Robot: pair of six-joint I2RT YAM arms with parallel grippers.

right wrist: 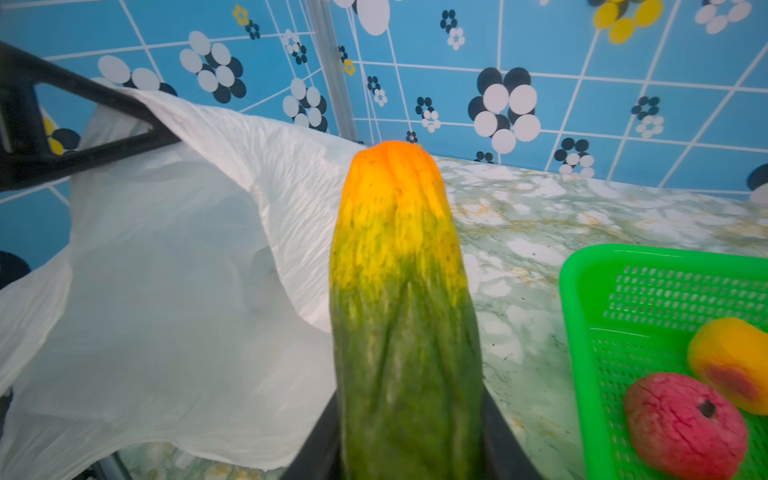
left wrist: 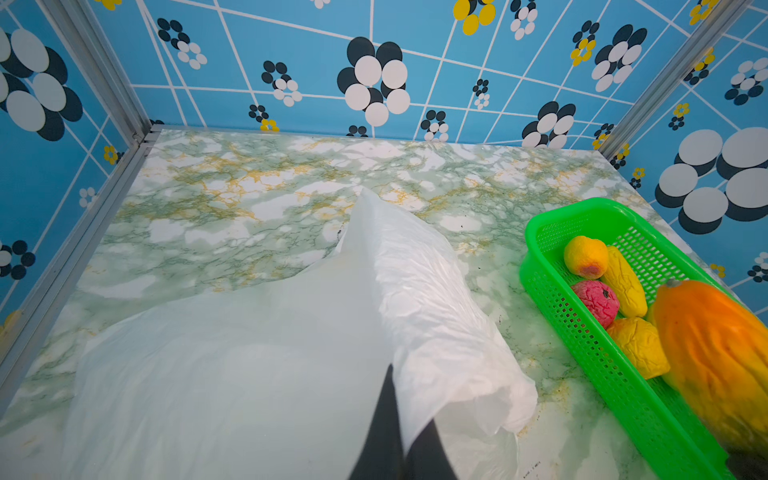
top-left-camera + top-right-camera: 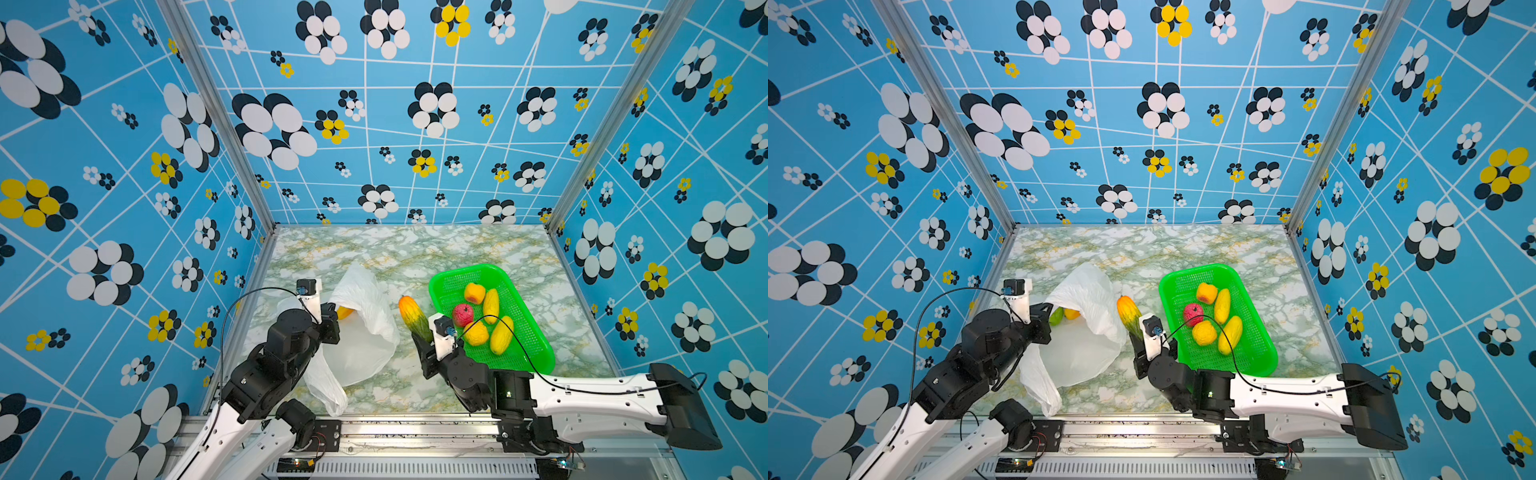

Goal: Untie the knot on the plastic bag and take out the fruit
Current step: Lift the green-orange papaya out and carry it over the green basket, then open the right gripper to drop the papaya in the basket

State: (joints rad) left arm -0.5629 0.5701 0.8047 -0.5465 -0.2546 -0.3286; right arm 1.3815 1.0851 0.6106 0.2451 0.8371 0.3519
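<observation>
The orange-green fruit [image 1: 399, 270] stands up from the right gripper [image 1: 409, 453], whose fingers clamp its green end, between the plastic bag [image 3: 365, 332] and the green basket [image 3: 465, 272]. It looks light and wrinkled, so a grip nearer its middle would probably pivot less. The bag lies toward the table's [image 3: 415, 249] near left corner, thin and limp. The left gripper's [image 2: 399, 419] fingers are pinched together on its rim, and no knot shows. A green fruit [image 3: 1057, 316] and a yellow-orange fruit [image 3: 1072, 313] lie inside.

Blue flower-patterned walls [image 3: 415, 70]; green-white marble tabletop [image 3: 415, 249]; aluminium corner posts [image 3: 223, 124].
</observation>
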